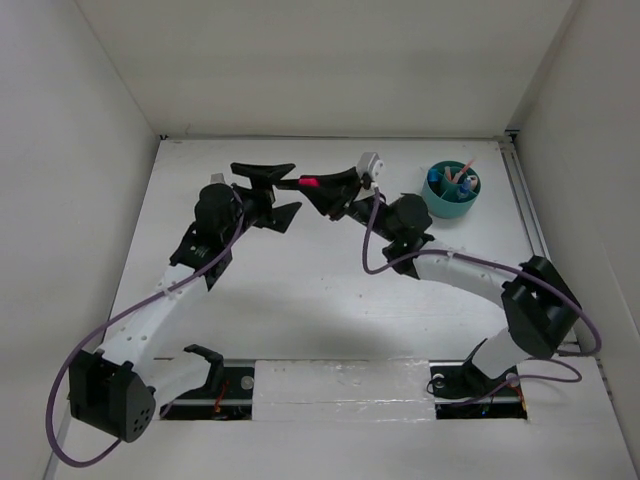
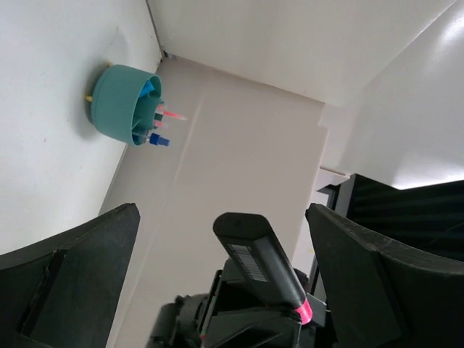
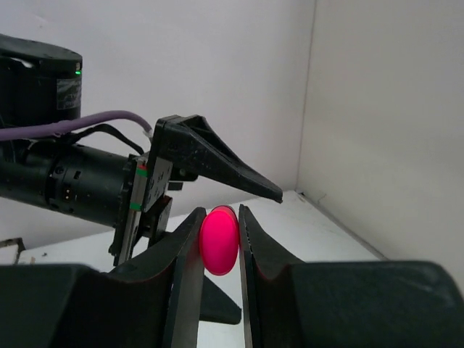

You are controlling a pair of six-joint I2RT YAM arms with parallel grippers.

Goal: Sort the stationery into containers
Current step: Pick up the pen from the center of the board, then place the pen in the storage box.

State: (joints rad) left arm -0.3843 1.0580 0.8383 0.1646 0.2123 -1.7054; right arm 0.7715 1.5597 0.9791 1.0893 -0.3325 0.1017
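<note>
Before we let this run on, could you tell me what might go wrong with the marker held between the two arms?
The right gripper pinches the marker only at its pink end, so it could pivot or slip. The left gripper is open around the body; releasing before it shuts would drop it. The two grippers sit very close and could bump.

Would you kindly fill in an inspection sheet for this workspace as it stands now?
Surface: white table, no spills seen.
Job's things: teal organiser at the far right, several items standing in it; pink-capped black marker held between the two arms.
Clutter: nothing seen.
Grippers: right gripper shut on the marker's pink end; left gripper open, jaws wide on either side of the marker, apart from it.
Cables: purple cables looped along both arms.
Surroundings: plain white walls.
</note>
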